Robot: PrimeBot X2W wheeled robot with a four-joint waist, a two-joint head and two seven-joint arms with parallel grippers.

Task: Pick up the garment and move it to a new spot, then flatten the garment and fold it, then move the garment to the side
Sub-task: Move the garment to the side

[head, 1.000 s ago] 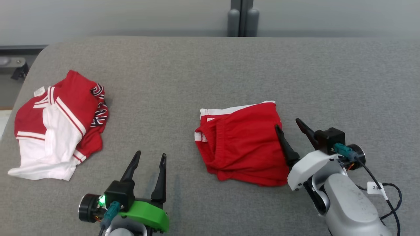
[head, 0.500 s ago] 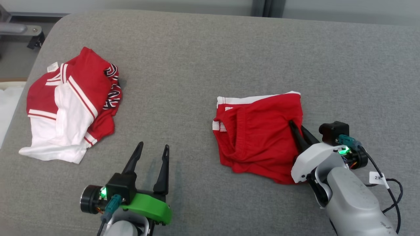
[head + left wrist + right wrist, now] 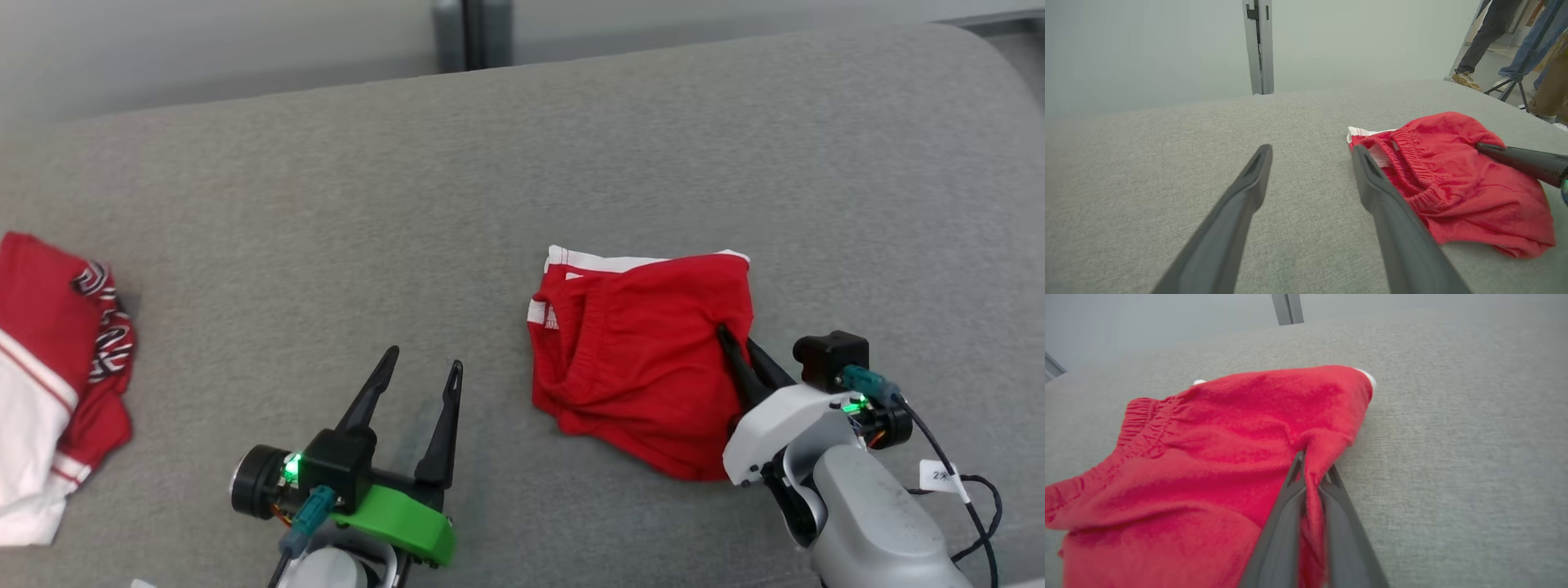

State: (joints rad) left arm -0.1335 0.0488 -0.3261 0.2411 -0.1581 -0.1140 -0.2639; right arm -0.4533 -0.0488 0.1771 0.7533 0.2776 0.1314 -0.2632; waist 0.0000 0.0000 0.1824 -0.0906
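The shorts (image 3: 637,359) are plain red with a white band along the far edge. The surface (image 3: 490,180) under them is flecked grey. At the left, a heap of clothes (image 3: 49,384) is red and white, with dark-and-white striped trim.

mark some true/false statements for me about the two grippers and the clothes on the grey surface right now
1. The right gripper is shut on a fold of the red shorts. True.
2. The left gripper is clamped on the shorts' waistband. False: it is open, beside the shorts, and bare grey surface shows between its fingers.
3. A red and white garment lies at the robot's far left, apart from the shorts. True.
4. The red shorts are spread out smooth and flat. False: they lie bunched and creased, with the fabric puckered where the right gripper pinches it.
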